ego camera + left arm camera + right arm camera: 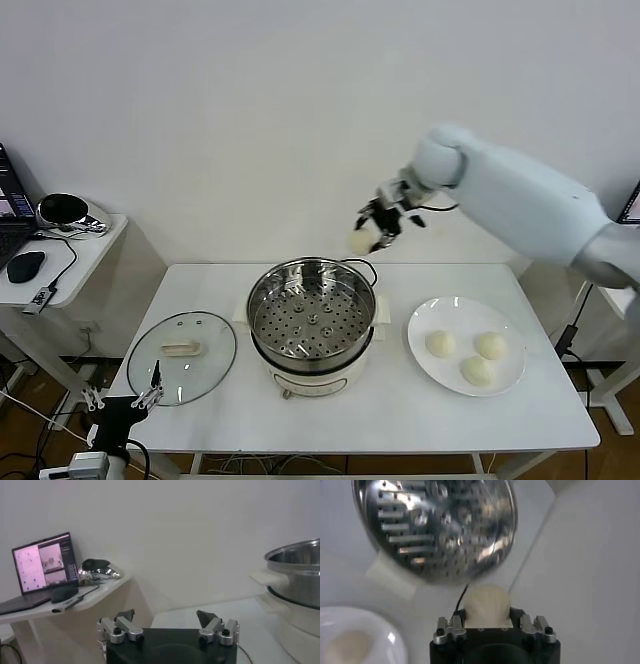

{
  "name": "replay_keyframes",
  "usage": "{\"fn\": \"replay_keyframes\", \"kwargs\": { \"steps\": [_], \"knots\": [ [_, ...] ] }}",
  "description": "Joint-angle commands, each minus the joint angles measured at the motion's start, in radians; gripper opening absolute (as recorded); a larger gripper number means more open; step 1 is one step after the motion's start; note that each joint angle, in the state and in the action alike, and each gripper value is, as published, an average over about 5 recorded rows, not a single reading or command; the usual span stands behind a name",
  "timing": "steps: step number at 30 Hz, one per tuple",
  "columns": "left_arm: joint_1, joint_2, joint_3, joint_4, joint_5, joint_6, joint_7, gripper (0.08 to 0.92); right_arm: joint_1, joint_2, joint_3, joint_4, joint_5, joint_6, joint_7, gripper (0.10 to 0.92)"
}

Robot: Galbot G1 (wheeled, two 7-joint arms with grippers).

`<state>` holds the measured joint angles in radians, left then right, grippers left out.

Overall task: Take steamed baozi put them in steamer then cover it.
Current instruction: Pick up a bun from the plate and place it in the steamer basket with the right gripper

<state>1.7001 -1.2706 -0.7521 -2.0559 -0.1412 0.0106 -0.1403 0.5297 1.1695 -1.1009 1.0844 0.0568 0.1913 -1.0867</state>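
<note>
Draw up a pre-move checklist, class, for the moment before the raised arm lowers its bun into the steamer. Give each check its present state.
1. Bun held: the right gripper has its jaws shut on a baozi, raised behind the steamer. Ok.
2. Steamer uncovered: the glass cover lies flat on the table, on the steamer's left. Ok.
3. Tray free: the perforated tray holds no bun. Ok.
4. Bun directly above the tray: it hangs past the far rim, not over the middle. Not ok.
5. Other arm out of the way: the left gripper is parked low at the table's front left corner, jaws open. Ok.
6. Remaining supply: three buns wait on the white plate. Ok.
</note>
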Motion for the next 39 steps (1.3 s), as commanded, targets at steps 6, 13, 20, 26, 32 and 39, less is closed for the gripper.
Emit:
{"fn": "replay_keyframes", "kwargs": {
  "steps": [6,13,20,26,32,39],
  "knots": [
    [-0.006,-0.003,-0.004,0.005,-0.005,0.0,-0.001,0.823,0.001,0.215,-0.181,-0.048,-0.129,0.25,0.077,0.563],
    [-0.008,-0.007,-0.005,0.009,-0.005,-0.001,-0.001,0.823,-0.057,0.256,-0.161,-0.142,-0.32,0.372,0.137,0.568],
    [-0.01,-0.008,-0.006,0.014,-0.006,-0.003,-0.001,0.823,-0.076,0.257,-0.16,-0.167,-0.357,0.396,0.14,0.574],
    [-0.009,-0.007,-0.005,0.011,-0.007,-0.004,-0.001,0.823,-0.097,0.261,-0.154,-0.191,-0.38,0.403,0.151,0.577],
    [-0.009,-0.006,-0.006,0.011,-0.008,-0.005,-0.002,0.823,-0.119,0.269,-0.137,-0.224,-0.396,0.409,0.172,0.601],
    [-0.007,-0.007,-0.008,0.005,-0.008,-0.005,-0.002,0.823,-0.051,0.224,-0.143,-0.178,-0.301,0.373,0.137,0.776]
  ]
}}
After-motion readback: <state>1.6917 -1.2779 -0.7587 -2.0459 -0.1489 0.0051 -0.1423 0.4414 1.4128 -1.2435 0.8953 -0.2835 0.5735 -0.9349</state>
